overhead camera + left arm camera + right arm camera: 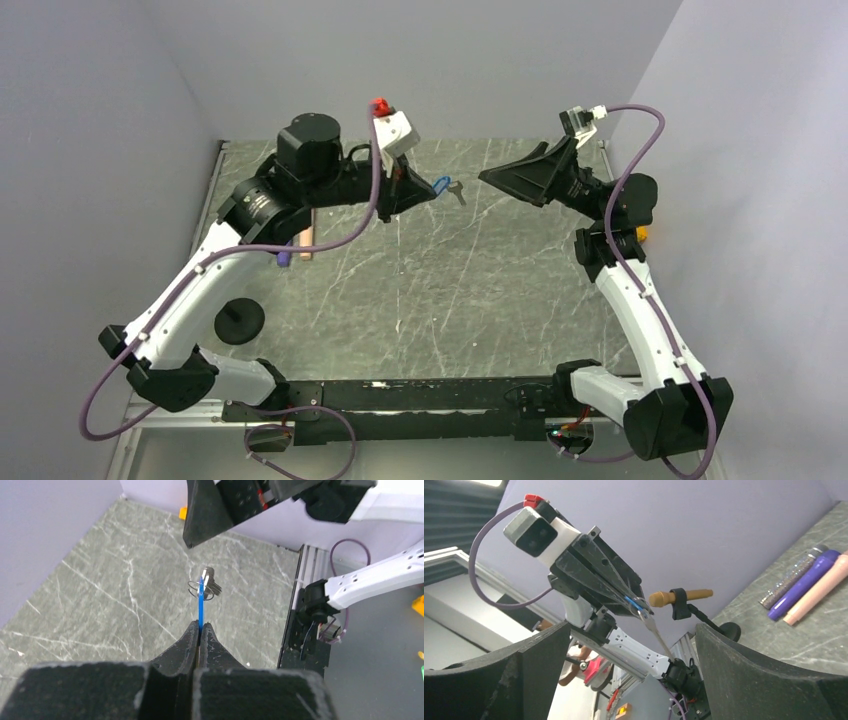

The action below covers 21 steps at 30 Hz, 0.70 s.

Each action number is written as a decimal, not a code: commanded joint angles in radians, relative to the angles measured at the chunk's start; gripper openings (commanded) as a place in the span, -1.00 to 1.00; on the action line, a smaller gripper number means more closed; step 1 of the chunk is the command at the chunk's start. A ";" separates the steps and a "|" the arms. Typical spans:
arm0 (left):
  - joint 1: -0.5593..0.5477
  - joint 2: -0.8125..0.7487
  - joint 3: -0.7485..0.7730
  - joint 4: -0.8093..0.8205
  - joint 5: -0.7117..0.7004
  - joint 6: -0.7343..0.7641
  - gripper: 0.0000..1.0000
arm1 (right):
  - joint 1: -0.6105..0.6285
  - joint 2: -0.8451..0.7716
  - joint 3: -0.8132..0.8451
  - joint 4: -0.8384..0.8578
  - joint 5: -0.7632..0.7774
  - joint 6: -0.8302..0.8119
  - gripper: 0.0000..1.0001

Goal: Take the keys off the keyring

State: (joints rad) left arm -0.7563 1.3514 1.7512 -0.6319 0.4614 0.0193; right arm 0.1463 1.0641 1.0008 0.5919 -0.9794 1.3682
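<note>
Pressed together at the bottom centre of the left wrist view, the left fingers (pixel 187 642) are seen pinching the blue-headed key (pixel 201 605) by its edge. It is held above the tabletop (pixel 110 595), with the keyring (pixel 192 587) and a silvery key (pixel 209 575) hung at its upper end. The right fingers (pixel 744 670) are spread wide across the lower corners of the right wrist view, apart from the keys.
</note>
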 commanded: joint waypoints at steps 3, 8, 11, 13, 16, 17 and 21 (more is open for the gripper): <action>0.018 -0.047 0.073 0.136 0.097 -0.125 -1.00 | 0.024 0.029 0.026 0.290 -0.041 0.120 0.93; 0.034 -0.051 0.088 0.194 0.121 -0.196 -1.00 | 0.083 0.040 0.084 0.219 -0.033 0.055 0.82; 0.039 -0.052 0.096 0.216 0.126 -0.237 -1.00 | 0.099 0.035 0.099 0.206 -0.018 0.046 0.78; 0.039 -0.058 0.088 0.240 0.134 -0.256 -1.00 | 0.101 0.034 0.107 0.204 -0.006 0.043 0.77; 0.039 -0.068 0.074 0.273 0.144 -0.286 -1.00 | 0.104 0.041 0.109 0.213 0.006 0.046 0.80; 0.040 -0.071 0.071 0.284 0.147 -0.296 -1.00 | 0.106 0.047 0.110 0.225 0.004 0.051 0.81; 0.041 -0.077 0.065 0.331 0.167 -0.342 -1.00 | 0.105 0.066 0.117 0.254 0.015 0.066 0.84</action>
State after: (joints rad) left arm -0.7212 1.3102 1.8065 -0.4072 0.5842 -0.2531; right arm 0.2470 1.1179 1.0691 0.7731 -0.9920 1.4326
